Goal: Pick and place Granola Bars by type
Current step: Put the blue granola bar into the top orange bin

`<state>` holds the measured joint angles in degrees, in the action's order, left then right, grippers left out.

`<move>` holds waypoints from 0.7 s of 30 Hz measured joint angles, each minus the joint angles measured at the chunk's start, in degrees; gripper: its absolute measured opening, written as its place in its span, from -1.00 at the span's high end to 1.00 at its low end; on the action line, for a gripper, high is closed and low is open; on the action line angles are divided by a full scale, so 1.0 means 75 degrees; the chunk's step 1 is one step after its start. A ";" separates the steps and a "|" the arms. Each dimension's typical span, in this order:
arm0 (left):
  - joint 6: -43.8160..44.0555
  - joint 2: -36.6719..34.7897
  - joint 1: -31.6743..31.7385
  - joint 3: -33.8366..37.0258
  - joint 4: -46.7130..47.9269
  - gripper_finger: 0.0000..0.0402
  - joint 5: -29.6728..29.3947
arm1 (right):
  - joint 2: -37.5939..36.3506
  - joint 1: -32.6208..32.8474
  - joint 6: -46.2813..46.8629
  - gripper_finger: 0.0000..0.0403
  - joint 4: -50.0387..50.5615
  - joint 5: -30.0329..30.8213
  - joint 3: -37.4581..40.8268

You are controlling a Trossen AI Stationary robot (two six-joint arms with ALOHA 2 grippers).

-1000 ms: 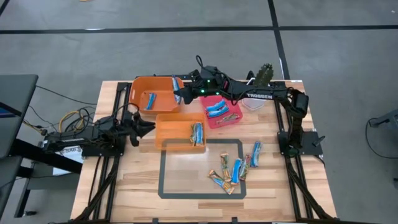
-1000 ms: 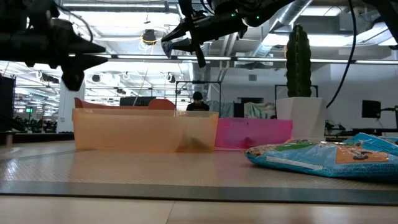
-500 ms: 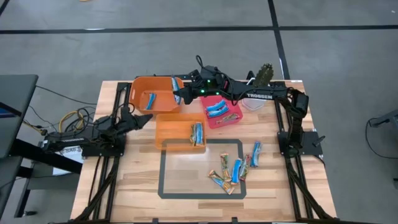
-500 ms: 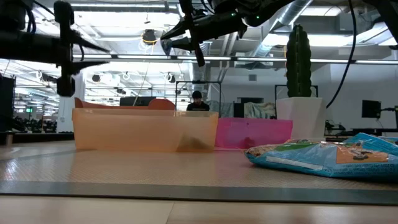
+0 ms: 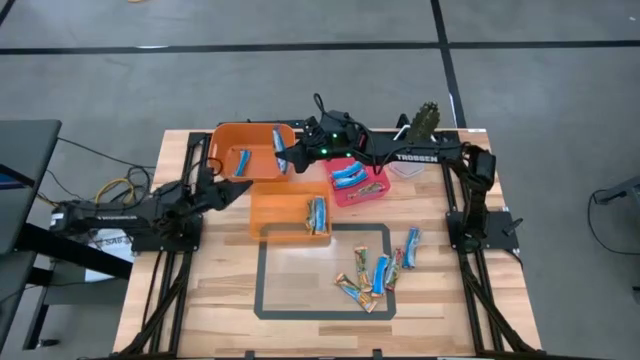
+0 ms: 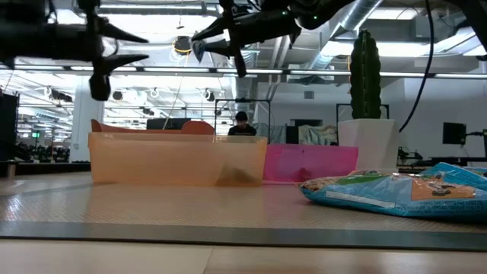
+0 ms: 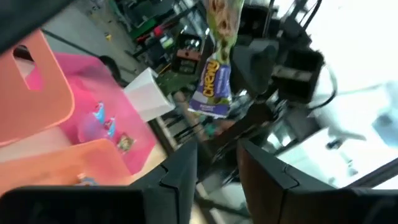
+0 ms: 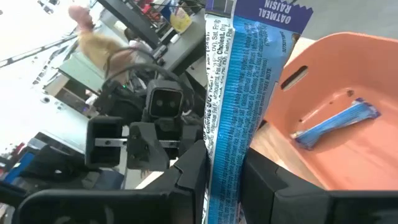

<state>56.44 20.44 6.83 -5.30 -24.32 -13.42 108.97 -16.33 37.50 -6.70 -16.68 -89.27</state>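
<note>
The right gripper (image 5: 283, 158) is pinching a shiny blue-wrapped oatmeal-raisin granola bar (image 8: 239, 81) between its two dark fingers (image 8: 264, 186), holding it near its middle so that the wrapper sticks out on both sides of the pads, above the right rim of the deep orange plastic bin (image 5: 222, 148) at the back of the wooden table (image 5: 210, 300). One blue bar (image 5: 243, 160) already lies on that bin's floor, so this looks like the right place for it; the risk is in the release. The slick wrapper could swing or slip, and because the gripper sits over the rim rather than the bin's middle, a bar let go here might catch the wall and tip out onto the table or into the shallow orange tray (image 5: 262, 208) just beside it, which holds a mix of bars (image 5: 316, 214). The pink plastic bin (image 5: 377, 193) with its own bars is also close by. The left gripper (image 5: 238, 190) hangs near the deep bin's front corner with its fingers (image 7: 180, 177) slightly apart and nothing visible between them; the two arms are close enough that a careless move could make them touch. Loose granola bars (image 5: 378, 272) lie bunched together, at the right side of the taped rectangle.
</note>
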 joint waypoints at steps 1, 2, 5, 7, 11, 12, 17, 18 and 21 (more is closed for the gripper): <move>-0.0162 0.0342 0.0014 -0.0196 0.0002 0.43 0.0015 | 0.0000 0.0029 -0.0002 0.65 -0.0003 -0.0001 0.0000; -0.0329 0.0658 0.0045 -0.0384 -0.0009 0.40 0.0024 | 0.0000 0.0058 0.0000 0.65 -0.0001 -0.0001 0.0000; -0.0815 0.1450 0.0220 -0.0888 -0.0007 0.26 0.0025 | 0.0000 0.0131 0.0000 0.65 0.0000 -0.0001 0.0000; -0.0989 0.1868 0.0386 -0.1154 -0.0017 0.15 0.0097 | 0.0000 0.0147 0.0000 0.65 0.0000 -0.0001 0.0000; -0.0952 0.2528 0.0755 -0.1443 -0.0005 -0.03 0.0463 | 0.0000 0.0174 0.0000 0.65 -0.0054 -0.0001 0.0000; -0.0895 0.2673 0.0840 -0.1503 -0.0004 -0.07 0.0596 | 0.0000 0.0175 0.0000 0.65 -0.0090 -0.0001 0.0000; -0.0964 0.3324 0.1104 -0.1866 -0.0353 -0.19 0.1144 | 0.0000 0.0177 0.0003 0.65 -0.0271 0.0001 0.0000; -0.1043 0.3432 0.1135 -0.1926 -0.0491 -0.20 0.1199 | 0.0000 0.0177 0.0003 0.65 -0.0286 0.0001 0.0000; -0.1303 0.3726 0.1192 -0.2101 -0.0815 -0.21 0.1328 | 0.0000 0.0177 0.0003 0.65 -0.0289 0.0001 0.0000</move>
<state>46.67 48.38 15.76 -21.05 -30.43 -3.46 108.97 -15.00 37.52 -8.86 -16.67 -89.27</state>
